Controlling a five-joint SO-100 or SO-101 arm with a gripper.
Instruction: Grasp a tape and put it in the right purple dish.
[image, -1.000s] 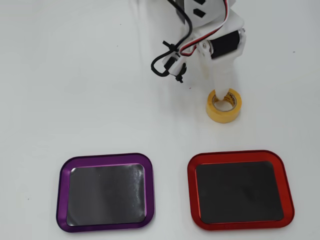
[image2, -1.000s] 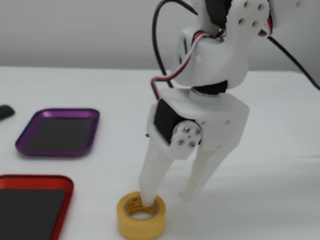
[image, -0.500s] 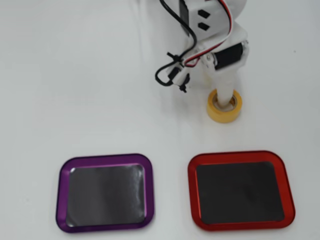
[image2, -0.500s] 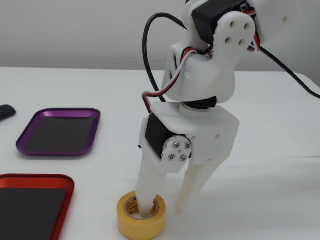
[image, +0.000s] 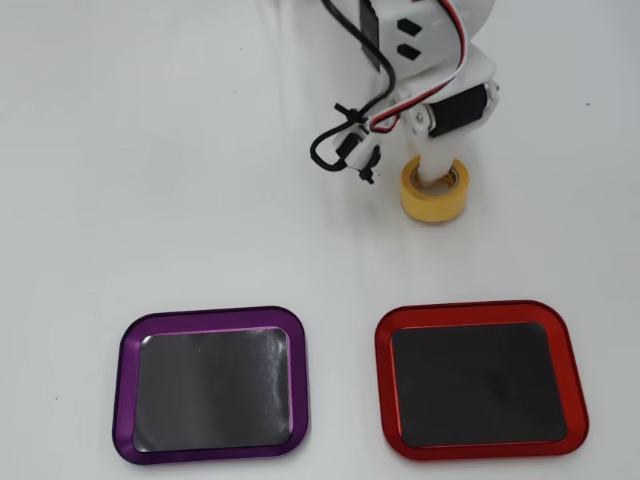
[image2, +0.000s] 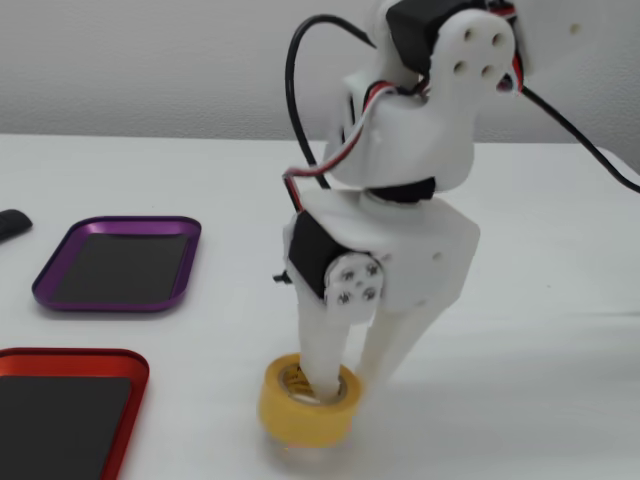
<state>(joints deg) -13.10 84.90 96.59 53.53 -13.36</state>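
In the fixed view, nearest the camera at the lower left corner, sits a red-rimmed tray (image2: 60, 400) with a dark flat inside. Just right of it, at the bottom centre, the tape (image2: 305, 405) hangs just off the white table (image2: 540, 400), tipped slightly. The gripper (image2: 345, 375) straddles the roll's wall, one white finger down inside the core and the other pressed against the outside, so the jaws are narrowed onto the roll. Farther back at the left lies the right purple dish (image2: 118, 264), well apart from the roll. In the overhead view the tape (image: 433, 192) is in the upper right, the purple dish (image: 211, 384) lower left.
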